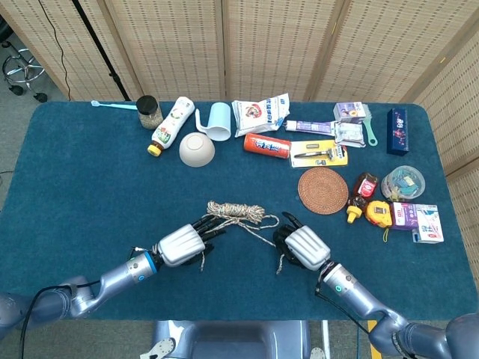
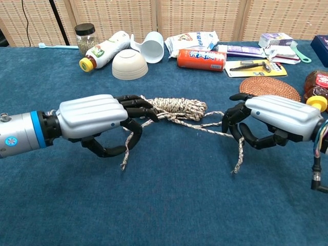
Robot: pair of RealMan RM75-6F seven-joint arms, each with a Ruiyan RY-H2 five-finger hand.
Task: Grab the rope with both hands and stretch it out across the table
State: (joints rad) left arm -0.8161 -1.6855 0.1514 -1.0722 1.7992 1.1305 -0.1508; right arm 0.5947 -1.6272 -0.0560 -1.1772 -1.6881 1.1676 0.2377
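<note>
Rope (image 2: 177, 108) lies part-coiled mid counter (image 2: 169, 205), limp, light, likely rough enough to grip. Left robot hand (image 2: 97, 123) curls round left strand; right robot hand (image 2: 266, 120) clasps right strand. Best hold near loose ends, coil between.

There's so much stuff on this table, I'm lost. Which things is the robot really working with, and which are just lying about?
In use:
rope, still mostly coiled
left hand, holding one strand
right hand, holding another strand

Just lying about:
white bowl
blue cup
woven coaster
orange can
razor pack
tape measure
glass jar
</note>
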